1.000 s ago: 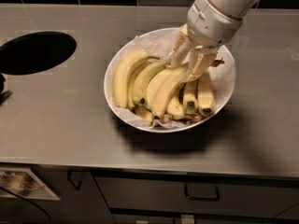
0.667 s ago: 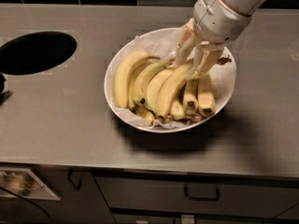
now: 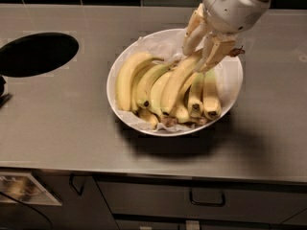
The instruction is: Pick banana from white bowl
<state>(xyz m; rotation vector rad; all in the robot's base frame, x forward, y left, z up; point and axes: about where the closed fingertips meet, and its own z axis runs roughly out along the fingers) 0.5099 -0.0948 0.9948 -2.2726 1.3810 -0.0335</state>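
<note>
The white bowl (image 3: 236,83) lined with crinkled paper sits on the steel counter, right of centre, holding several bananas. The banana (image 3: 176,84), long and curved with a dark dot at its near tip, lies over the middle of the pile. Its stem end is raised toward the bowl's far side. My gripper (image 3: 198,57) comes down from the upper right over the bowl's far half. Its pale fingers (image 3: 191,33) are closed around the banana's stem end. Two shorter bananas (image 3: 204,97) lie to the right of it, and broader ones (image 3: 125,78) to the left.
A round black opening (image 3: 37,54) is cut into the counter at the left. A dark object (image 3: 2,92) sits at the left edge. Dark tiles run along the back. Drawers with handles (image 3: 207,198) lie below the counter's front edge.
My gripper has risen and shifted a little to the right and back. The banana's stem end has come up with it, while its tip still rests on the pile.
</note>
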